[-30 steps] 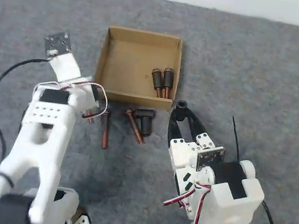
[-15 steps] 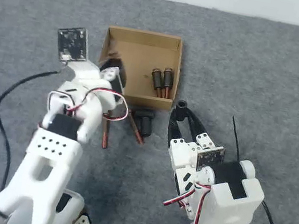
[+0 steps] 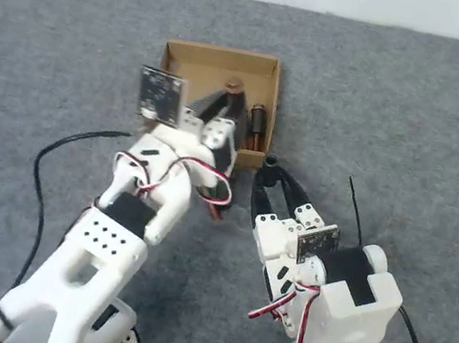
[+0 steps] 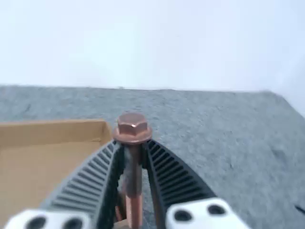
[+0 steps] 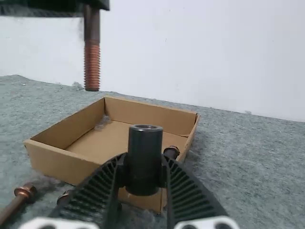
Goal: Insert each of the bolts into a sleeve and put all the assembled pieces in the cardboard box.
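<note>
Left gripper [image 4: 132, 145] closed on upright bolt [image 4: 132, 128], held over box [image 5: 47, 157]. Right gripper [image 5: 143, 162] closed on upright sleeve [image 5: 145, 143], just outside box wall.

coppery bolt [image 4: 132, 129], matt blk sleeve [image 5: 144, 152], cardbd box [image 5: 47, 157]

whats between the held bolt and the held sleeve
In the high view, the cardboard box, at its near wall, and an assembled piece inside it lie between the bolt and the sleeve.
</note>
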Robot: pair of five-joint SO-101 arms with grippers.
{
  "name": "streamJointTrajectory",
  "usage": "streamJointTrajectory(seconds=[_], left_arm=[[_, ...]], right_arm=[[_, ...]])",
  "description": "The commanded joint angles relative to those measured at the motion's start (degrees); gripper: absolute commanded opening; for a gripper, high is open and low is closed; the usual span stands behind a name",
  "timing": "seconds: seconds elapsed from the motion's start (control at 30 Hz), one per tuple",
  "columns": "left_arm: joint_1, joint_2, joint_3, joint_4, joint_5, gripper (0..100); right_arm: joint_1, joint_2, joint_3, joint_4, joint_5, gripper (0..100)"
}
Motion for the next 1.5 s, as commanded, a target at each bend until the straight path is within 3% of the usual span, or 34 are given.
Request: streamJointTrajectory(seconds=[0.0, 0.27, 1.27, 1.47], left_arm=[[2.7, -3.1, -3.5, -2.0, -2.4, 1], [5.0, -3.1, -3.1, -9.6, -2.5, 1], [6.0, -3.5, 5.1, -10.5, -2.5, 1], [6.0, -3.4, 10.0, -20.9, -2.4, 1]], right_arm=[[-0.5, -0.6, 1.2, -1.7, 0.9, 0.6], [-0.2, -0.6, 1.2, -1.7, 0.9, 0.6], [-3.6, -0.6, 1.2, -1.7, 0.4, 0.6], [-3.6, -0.7, 1.2, -1.7, 0.4, 0.6]])
